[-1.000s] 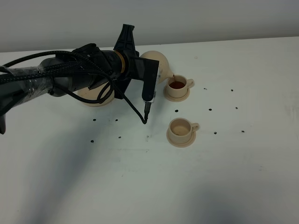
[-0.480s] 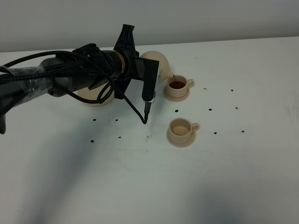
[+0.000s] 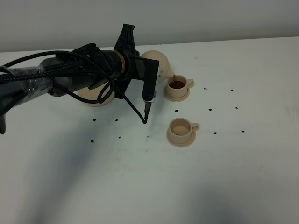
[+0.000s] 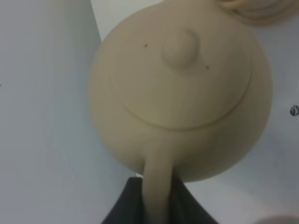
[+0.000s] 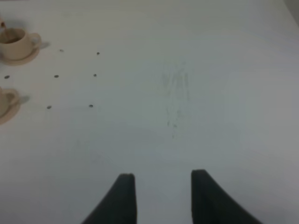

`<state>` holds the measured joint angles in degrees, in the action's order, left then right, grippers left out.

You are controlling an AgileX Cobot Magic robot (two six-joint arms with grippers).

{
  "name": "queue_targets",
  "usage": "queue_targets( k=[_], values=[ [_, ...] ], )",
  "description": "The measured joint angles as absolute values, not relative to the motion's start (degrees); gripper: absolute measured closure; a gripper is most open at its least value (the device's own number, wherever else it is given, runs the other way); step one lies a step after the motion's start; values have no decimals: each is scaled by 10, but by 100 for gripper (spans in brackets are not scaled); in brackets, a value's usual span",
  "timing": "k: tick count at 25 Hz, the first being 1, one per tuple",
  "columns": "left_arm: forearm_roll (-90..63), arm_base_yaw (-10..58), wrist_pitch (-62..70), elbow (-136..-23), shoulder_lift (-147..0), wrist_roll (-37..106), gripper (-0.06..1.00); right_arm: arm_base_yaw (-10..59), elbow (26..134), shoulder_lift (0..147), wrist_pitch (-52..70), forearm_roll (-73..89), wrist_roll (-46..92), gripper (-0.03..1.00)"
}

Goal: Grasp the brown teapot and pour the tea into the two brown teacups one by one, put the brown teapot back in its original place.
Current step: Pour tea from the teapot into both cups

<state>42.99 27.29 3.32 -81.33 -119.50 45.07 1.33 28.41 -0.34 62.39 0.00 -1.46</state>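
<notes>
Matte tan brown teapot (image 4: pixel 180 93), lid on, spout at the tea-filled teacup (image 3: pixel 177 87).
Left jaws pinch its handle (image 4: pixel 156 186); right jaws spread, holding nothing.

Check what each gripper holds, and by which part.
Left gripper holds the teapot by its loop handle, jaws shut on it. Right gripper is open, holding nothing.

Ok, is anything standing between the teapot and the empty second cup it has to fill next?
The tea-filled cup does. The teapot is tipped over the far cup, which holds tea; the empty cup sits nearer the camera, with only bare table and small dark marks between the two cups.
</notes>
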Motion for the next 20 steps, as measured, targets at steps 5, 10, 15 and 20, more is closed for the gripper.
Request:
queue_targets(
  k=[5,10,15,20],
  values=[
    [430,273,31,-813,-1195,451,86,13,284,-3,624,0,-15,66],
    [430,273,29,-813,-1195,453,86,13,284,-3,624,0,-15,66],
    [430,273,28,-813,-1195,458,86,13,284,-3,624,0,-15,66],
    [430,273,28,-813,-1195,463,86,13,284,-3,624,0,-15,66]
  ],
)
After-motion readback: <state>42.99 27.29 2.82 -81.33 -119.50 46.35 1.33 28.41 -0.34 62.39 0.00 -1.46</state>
